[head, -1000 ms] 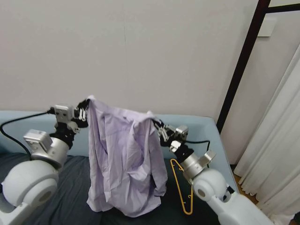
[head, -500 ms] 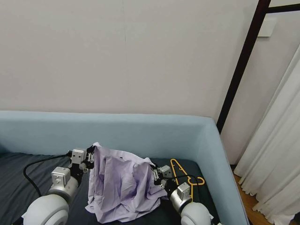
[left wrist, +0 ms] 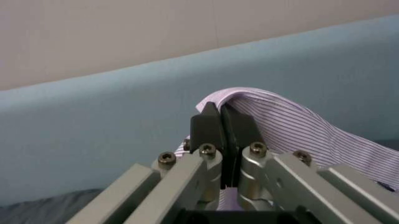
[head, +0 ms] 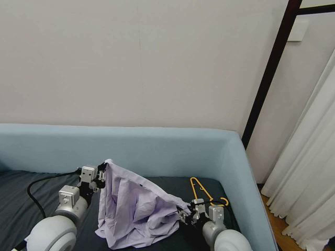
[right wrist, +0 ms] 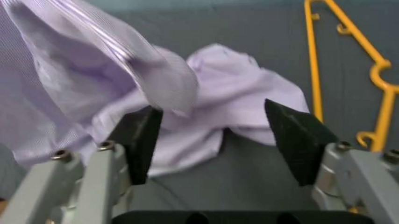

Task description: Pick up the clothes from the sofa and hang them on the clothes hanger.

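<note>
Pale-blue sofa [head: 157, 149] fills the foreground; left claw [head: 101, 170] is clamped on the lilac shirt [head: 131, 209], right claw [head: 183, 213] spread apart beside it, yellow hanger [right wrist: 313, 70] at its one o'clock.

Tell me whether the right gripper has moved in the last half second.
Yes. Judged against the sofa's blue backrest, which has stayed put, the right gripper has sunk lower and shifted to the right.
</note>
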### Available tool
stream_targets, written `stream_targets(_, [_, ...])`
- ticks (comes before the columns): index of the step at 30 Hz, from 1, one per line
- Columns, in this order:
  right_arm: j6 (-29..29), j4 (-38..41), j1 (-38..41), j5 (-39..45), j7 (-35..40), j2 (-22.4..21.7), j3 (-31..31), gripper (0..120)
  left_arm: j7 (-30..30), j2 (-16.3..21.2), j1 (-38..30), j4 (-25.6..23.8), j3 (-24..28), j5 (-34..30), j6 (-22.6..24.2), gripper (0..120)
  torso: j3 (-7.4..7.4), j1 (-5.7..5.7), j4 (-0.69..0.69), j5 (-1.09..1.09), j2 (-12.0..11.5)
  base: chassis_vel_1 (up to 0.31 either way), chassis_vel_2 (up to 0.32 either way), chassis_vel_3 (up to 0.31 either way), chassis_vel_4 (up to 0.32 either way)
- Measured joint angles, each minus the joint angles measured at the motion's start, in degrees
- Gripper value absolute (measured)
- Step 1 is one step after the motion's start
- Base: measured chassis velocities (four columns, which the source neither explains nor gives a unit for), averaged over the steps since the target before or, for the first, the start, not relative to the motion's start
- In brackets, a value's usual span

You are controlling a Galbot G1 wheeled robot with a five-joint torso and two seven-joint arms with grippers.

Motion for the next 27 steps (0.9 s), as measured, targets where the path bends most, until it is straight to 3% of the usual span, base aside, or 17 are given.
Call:
stream_targets(5, [-1.97,-2.06,-1.26,-1.82,-0.11,-0.47,1.23,88,0.23,-0.1,-1.26,1.35,0.18,0.3,-0.55,0,0.0,0.0,-0.01,-0.01,0.0,0.0,0.0,0.0,0.0])
stream_targets(9, [3.43,-11.62,0.89,-6.86,-0.09,2.16,1.18,99,0.29,0.65,-1.52,1.15,0.19,-0.07,-0.8,0,0.01,0.0,0.0,0.0,0.0,0.0,0.0,0.0,0.0])
stream_targets(14, [6.56,-20.28,3.82,-13.61,-0.45,5.17,0.52,100,0.28,1.29,-1.28,0.8,0.07,-0.26,-0.88,0,0.01,0.0,0.0,-0.01,-0.01,0.0,0.0,0.0,0.0])
stream_targets(27, [4.84,-37.04,11.94,-19.54,-0.33,11.78,1.6,100,0.14,1.79,-1.24,0.69,-0.33,-0.6,-1.33,0,0.01,0.0,0.0,-0.01,0.0,0.0,0.0,0.0,0.0])
